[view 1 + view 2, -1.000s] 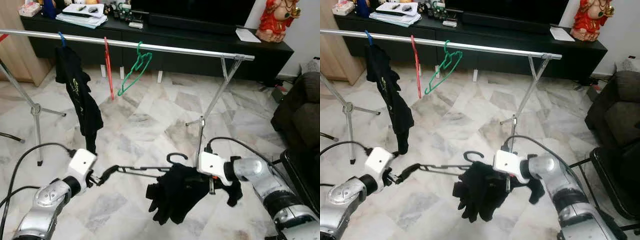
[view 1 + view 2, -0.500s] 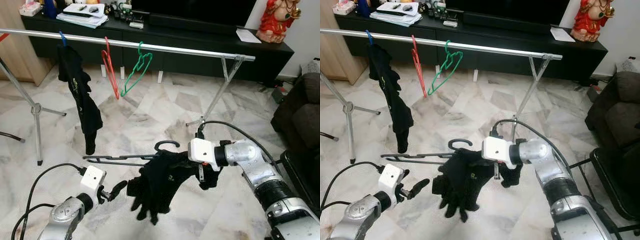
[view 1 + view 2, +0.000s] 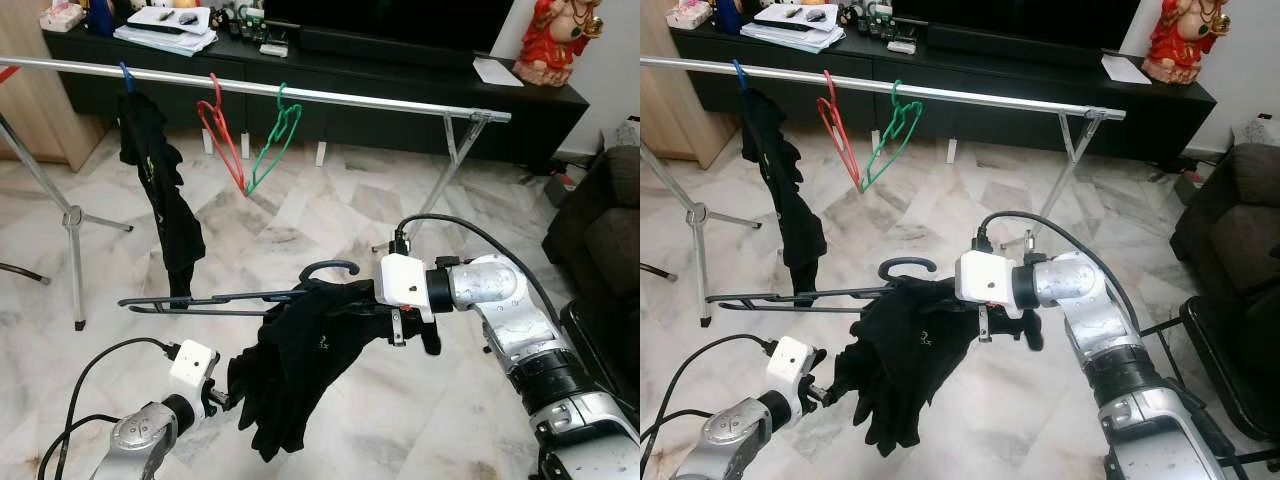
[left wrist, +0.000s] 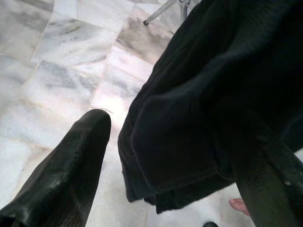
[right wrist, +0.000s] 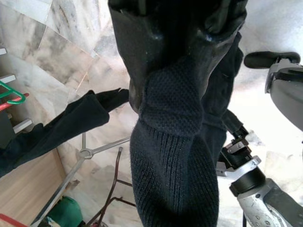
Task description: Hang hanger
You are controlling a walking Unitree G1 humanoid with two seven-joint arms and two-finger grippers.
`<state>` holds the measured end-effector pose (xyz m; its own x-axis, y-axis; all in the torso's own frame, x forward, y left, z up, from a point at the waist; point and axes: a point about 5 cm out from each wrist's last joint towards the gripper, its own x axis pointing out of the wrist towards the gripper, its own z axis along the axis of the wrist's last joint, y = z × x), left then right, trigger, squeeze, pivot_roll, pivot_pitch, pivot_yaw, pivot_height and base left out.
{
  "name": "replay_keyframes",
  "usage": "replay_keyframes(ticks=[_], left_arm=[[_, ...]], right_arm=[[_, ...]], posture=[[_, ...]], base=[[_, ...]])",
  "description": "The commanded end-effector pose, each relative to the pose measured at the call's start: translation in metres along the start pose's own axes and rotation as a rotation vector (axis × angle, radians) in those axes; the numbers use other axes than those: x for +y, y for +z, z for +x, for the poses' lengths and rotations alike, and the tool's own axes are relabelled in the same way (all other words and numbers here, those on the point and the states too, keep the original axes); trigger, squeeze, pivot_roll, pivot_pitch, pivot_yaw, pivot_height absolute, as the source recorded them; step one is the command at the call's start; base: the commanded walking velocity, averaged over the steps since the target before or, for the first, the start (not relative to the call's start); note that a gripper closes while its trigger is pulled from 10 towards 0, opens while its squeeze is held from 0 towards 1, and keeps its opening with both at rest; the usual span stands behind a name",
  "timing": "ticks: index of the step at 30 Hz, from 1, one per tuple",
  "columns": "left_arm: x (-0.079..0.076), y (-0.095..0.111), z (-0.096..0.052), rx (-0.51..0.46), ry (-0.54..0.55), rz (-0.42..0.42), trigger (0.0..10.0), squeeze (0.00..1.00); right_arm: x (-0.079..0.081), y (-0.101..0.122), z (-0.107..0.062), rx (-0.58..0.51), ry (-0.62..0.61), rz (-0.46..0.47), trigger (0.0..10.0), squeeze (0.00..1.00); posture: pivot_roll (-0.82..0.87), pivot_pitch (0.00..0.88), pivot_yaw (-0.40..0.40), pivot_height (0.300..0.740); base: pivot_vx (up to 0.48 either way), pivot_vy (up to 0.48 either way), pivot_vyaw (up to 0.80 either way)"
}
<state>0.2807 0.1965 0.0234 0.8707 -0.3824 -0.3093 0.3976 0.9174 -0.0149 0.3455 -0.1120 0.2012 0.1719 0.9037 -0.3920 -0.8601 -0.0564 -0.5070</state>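
Observation:
A black hanger (image 3: 215, 298) with a black garment (image 3: 300, 360) draped over it hangs level at mid-height, its hook (image 3: 330, 268) pointing up. My right gripper (image 3: 412, 330) is shut on the hanger's right end through the knitted cloth (image 5: 170, 109). My left gripper (image 3: 226, 393) sits low beside the garment's hanging hem, open, with nothing between its fingers (image 4: 80, 156). The silver rail (image 3: 350, 98) runs across the far side, above and beyond the hanger.
On the rail hang a red hanger (image 3: 224, 135), a green hanger (image 3: 270, 140) and a black garment (image 3: 160, 190) on a blue hook. The rack's legs (image 3: 432, 190) stand on the marble floor. A black TV console (image 3: 400, 62) is behind and a dark sofa (image 3: 600, 220) at right.
My left gripper let go of the hanger's left end and dropped low. My right gripper carried the hanger and garment up and to the left. The red hanger swung on the rail.

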Motion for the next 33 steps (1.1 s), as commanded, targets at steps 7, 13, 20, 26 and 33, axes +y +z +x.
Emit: replay_keyframes(ticks=[7, 13, 20, 26, 33], left_arm=[[-0.002, -0.002, 0.003, -0.014, -0.012, -0.027, 10.0, 0.0], [-0.004, 0.003, 0.008, -0.054, -0.042, -0.035, 10.0, 0.0], [-0.008, 0.006, 0.011, -0.047, -0.11, 0.029, 10.0, 0.0], [-0.011, 0.002, 0.01, -0.03, -0.159, 0.048, 0.0, 0.0], [-0.014, 0.001, 0.011, -0.034, -0.174, 0.033, 0.0, 0.0]], right_arm=[[-0.001, 0.01, -0.009, -0.04, -0.012, -0.017, 0.0, 0.0], [-0.001, 0.014, -0.012, -0.046, 0.01, -0.023, 0.0, 0.0], [0.002, 0.014, -0.015, -0.033, 0.031, -0.021, 0.0, 0.0], [0.0, 0.012, -0.019, -0.018, 0.024, -0.013, 0.0, 0.0], [-0.001, 0.01, -0.02, -0.012, 0.013, -0.003, 0.0, 0.0]], posture=[[-0.03, 0.15, -0.119, 0.74], [-0.04, 0.149, -0.125, 0.74], [-0.05, 0.149, -0.131, 0.74], [-0.05, 0.146, -0.133, 0.74], [-0.05, 0.14, -0.136, 0.74]], base=[[0.0, 0.0, 0.0], [0.0, 0.0, 0.0], [0.0, 0.0, 0.0], [0.0, 0.0, 0.0], [0.0, 0.0, 0.0]])
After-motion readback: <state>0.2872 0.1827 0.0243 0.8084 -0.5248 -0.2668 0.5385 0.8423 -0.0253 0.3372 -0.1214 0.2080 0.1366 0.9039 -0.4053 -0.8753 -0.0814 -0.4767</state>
